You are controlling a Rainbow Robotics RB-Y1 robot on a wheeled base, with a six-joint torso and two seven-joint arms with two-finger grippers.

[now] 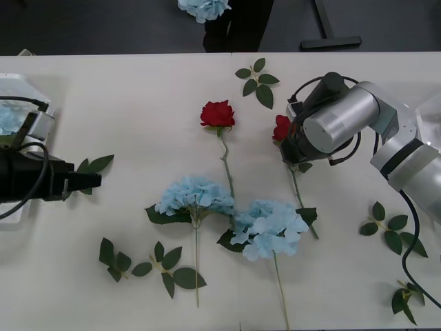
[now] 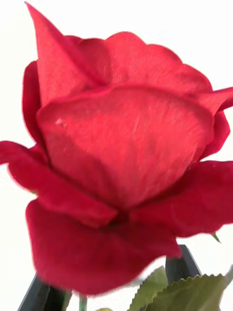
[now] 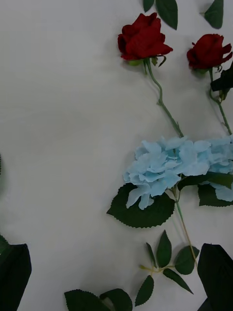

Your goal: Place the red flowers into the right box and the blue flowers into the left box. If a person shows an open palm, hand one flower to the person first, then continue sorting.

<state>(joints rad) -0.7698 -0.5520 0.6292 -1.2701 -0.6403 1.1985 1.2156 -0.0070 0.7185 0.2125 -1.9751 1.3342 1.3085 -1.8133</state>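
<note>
R gripper (image 1: 289, 148) sits low over the table's right-centre, at a red rose (image 1: 281, 128); the right wrist view has the bloom (image 2: 121, 160) close up w/ two black fingertips (image 2: 182, 267) either side of the stem just under it. They only bracket the stem, not pinching it yet. Rose stem runs back toward the near edge, lying on the white table (image 1: 124, 103).

A second red rose (image 1: 218, 114) lies free at mid-table, stem pointing to the near edge. Two blue hydrangeas rest nearer that edge: one (image 1: 193, 195) left of centre, the other (image 1: 269, 226) just beside it, heads almost touching.

L gripper (image 1: 86, 181) hovers near the left edge, black fingers (image 3: 14, 272) spread apart, nothing between them. Behind it, at the left edge, the left box (image 1: 17, 89) holds a blue flower (image 1: 8, 118). Another blue flower head (image 1: 204, 7) shows beyond the far edge, by dark clothing. Loose leaf sprigs (image 1: 256, 81) lie scattered about.
</note>
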